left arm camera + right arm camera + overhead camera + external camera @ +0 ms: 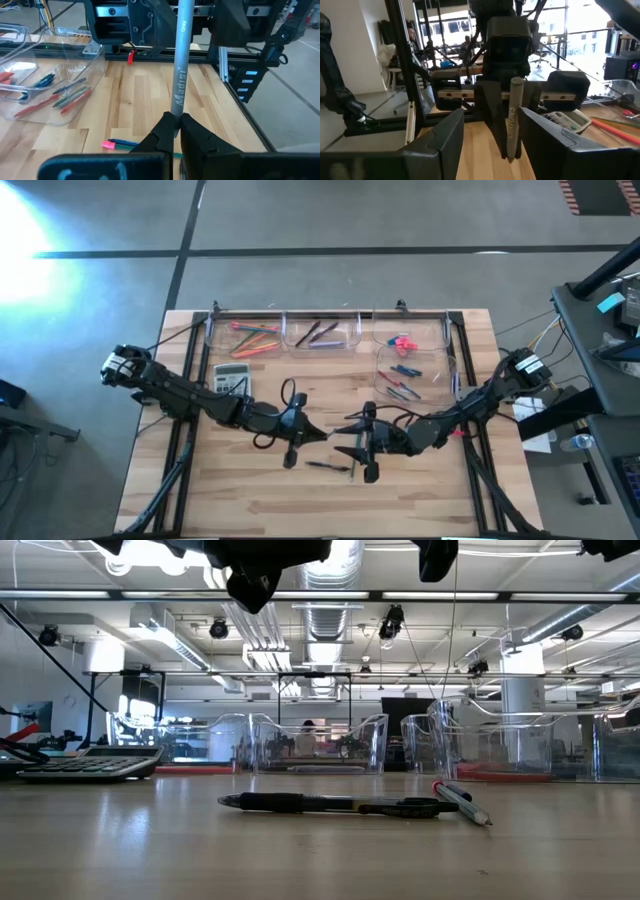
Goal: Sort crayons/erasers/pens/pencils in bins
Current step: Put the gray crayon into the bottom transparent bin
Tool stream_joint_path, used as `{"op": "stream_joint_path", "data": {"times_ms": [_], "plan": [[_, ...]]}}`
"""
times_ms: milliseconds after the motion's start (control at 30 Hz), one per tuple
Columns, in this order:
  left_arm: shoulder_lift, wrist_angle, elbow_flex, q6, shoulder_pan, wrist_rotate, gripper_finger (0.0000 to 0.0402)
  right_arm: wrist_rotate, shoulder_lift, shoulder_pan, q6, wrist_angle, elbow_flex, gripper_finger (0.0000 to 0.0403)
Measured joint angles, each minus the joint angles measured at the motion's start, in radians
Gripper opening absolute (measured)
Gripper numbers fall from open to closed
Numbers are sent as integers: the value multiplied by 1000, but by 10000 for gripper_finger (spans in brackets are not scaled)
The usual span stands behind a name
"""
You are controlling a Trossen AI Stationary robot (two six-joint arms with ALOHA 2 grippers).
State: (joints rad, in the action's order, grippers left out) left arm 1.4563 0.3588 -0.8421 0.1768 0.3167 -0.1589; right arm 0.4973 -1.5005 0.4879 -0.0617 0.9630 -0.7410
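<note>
A grey stick [181, 60] lettered "Madisi" hangs above the middle of the table. My left gripper [175, 120] is shut on one end of it. The stick's free end [515, 115] stands up short of the open fingers of my right gripper [492, 117], off the tip of one of them. The two grippers face each other [300, 428] [354, 440]. A black pen [330, 804] lies flat on the table below them, beside a red-tipped stick [462, 802]. The bins [322, 332] stand along the far edge and hold pencils [255, 335], pens and erasers [402, 341]. My left gripper pinches the grey stick's near end [176, 114] between its two fingers. The fingers come about level from the table's left, and the stick stands upright, across the line of them. The stick is lifted clear of the table, and its far end points up.
A grey calculator [232, 377] lies at the left behind my left arm. A fourth bin [410, 375] with blue and red sticks stands right of centre. Black frame rails [468, 380] run along both side edges.
</note>
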Motion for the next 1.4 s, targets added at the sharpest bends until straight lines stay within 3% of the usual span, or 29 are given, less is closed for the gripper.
{"op": "stream_joint_path", "data": {"times_ms": [767, 1133, 1400], "plan": [[0, -1, 0, 1, 18, -3, 0, 0, -28, -44, -62, -30, -9, 163], [1, -11, 1, 0, 20, -3, 0, -1, -72, -44, -37, -25, -53, 122], [1, -10, 2, 0, 20, -3, 9, -2, -68, -44, -29, -30, -53, 60]]}}
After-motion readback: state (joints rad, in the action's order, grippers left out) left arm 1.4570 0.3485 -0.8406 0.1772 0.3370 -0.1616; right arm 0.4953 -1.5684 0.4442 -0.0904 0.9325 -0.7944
